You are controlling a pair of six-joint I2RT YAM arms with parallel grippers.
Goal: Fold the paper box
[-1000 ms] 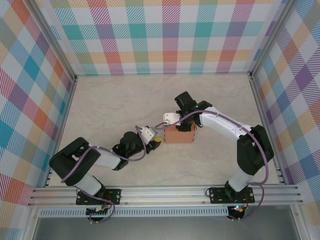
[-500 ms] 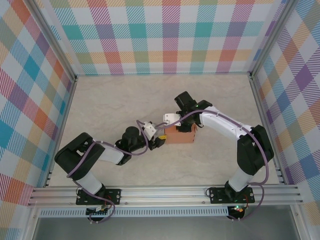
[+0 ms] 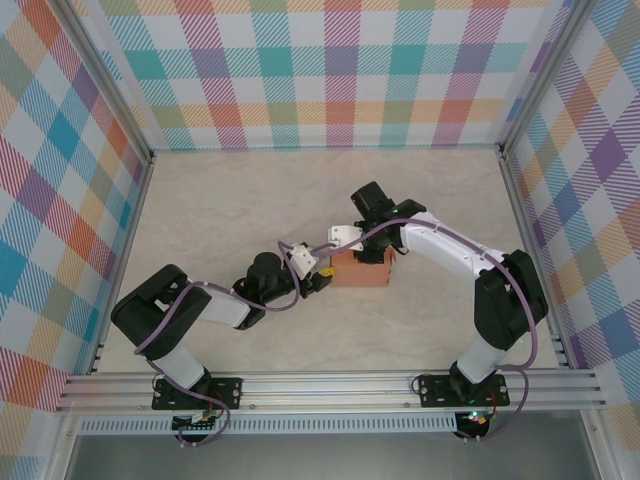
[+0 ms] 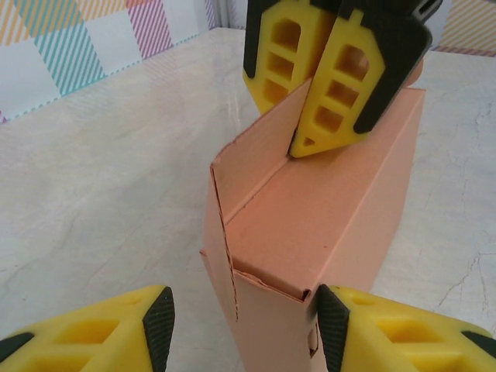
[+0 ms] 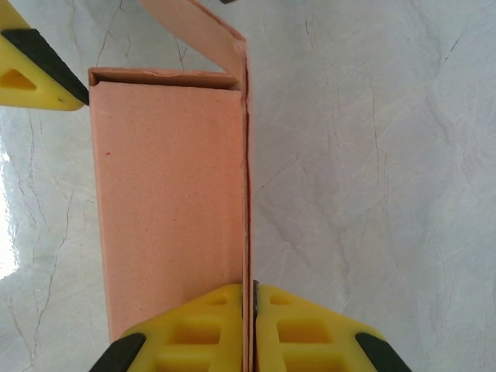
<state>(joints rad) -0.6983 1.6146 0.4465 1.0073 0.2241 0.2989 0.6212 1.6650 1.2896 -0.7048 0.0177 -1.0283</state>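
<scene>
- Orange paper box (image 3: 360, 270), where is it?
- In the middle of the surface (image 3: 220, 210). It lies long-ways, left to right.
- Who has it?
- The right pincer (image 5: 254, 325) is clenched on a thin wall that stands up along the box's long side. The left pincer (image 4: 242, 318) is released. Its two fingers (image 4: 93, 333) sit one on each side of the near end, gripping nothing.
- Which way is the box from the left pincer?
- Straight ahead, with its long side pointing away, toward the right pincer at the far end. I think the left arm is the one to press this end shut.
- What can one camera see that another can't?
- The right wrist camera shows a loose flap (image 5: 194, 27) sticking out at that end. From above it is too small to tell.
</scene>
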